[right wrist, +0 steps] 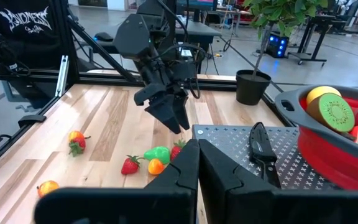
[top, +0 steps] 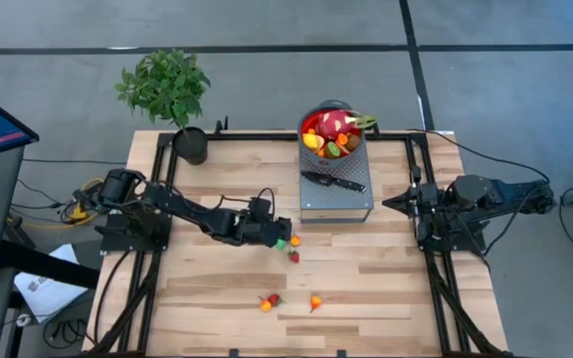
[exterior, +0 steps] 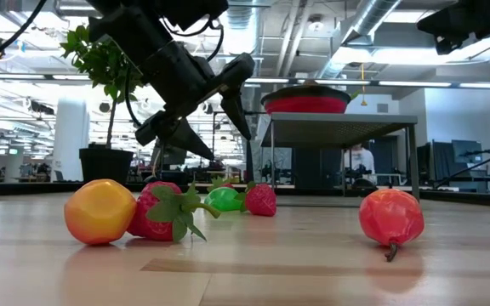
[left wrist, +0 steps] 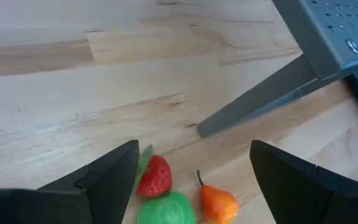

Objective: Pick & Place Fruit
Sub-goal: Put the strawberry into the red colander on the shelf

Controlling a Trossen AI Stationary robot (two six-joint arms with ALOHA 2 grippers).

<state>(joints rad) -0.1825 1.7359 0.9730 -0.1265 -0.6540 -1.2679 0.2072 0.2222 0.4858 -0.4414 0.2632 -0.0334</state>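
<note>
The small cluster of fruit under my left gripper (top: 285, 237) is a green fruit (left wrist: 166, 209), a strawberry (left wrist: 155, 177) and a little orange pear (left wrist: 218, 204), lying close together on the wooden surface (top: 366, 278) near the front left corner of the grey stand (top: 338, 199). A second strawberry (top: 293, 258) lies just beyond them, farther from the stand. Well away from the stand, toward the surface's front edge, sit an orange-and-red pair (top: 269, 301) and a single orange-red fruit (top: 315, 301).

My left gripper hangs just above the cluster with its fingers (left wrist: 107, 180) spread wide, holding nothing; the three fruits show between them, untouched.

On the stand's far end sits the red bowl (top: 332, 134), heaped with fruit: a pink dragon fruit (top: 332, 123), a cut kiwi (right wrist: 332, 110) and several yellow and orange pieces. A black-handled knife (top: 333, 181) lies on the stand's perforated top, beside the bowl.

My right gripper (right wrist: 197, 155) waits at the right of the stand, fingers pressed together and empty. A potted plant (top: 172, 94) stands left of the bowl.
</note>
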